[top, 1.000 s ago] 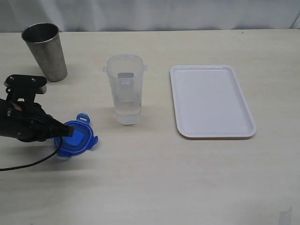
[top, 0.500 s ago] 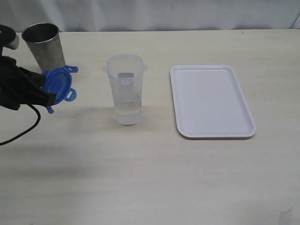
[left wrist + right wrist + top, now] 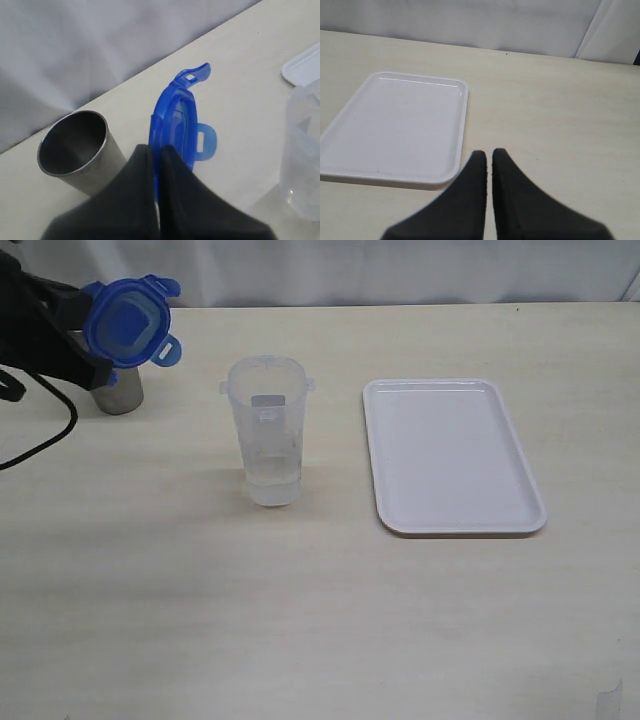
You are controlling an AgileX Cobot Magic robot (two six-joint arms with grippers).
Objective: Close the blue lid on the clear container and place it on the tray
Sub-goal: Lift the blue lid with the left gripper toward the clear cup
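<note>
My left gripper (image 3: 88, 332) is shut on the edge of the blue lid (image 3: 125, 322), holding it up in the air at the far left, tilted with its hollow face toward the camera. In the left wrist view the blue lid (image 3: 176, 116) stands edge-on between the black fingers (image 3: 142, 165), left gripper (image 3: 156, 149). The clear container (image 3: 266, 430) stands upright and uncovered at the table's middle, right of the lid and lower. The white tray (image 3: 450, 456) lies flat to its right. My right gripper (image 3: 488, 156) is shut on nothing, over bare table beside the tray (image 3: 395, 127).
A grey metal cup (image 3: 115, 395) stands at the far left, mostly behind my left arm, and shows in the left wrist view as the metal cup (image 3: 77, 147) left of the lid. A black cable (image 3: 45, 445) hangs from the left arm. A white curtain runs along the back.
My left gripper has lifted the blue lid off the table and carried it up and toward the back left, turning it so that its face now points at the camera.
</note>
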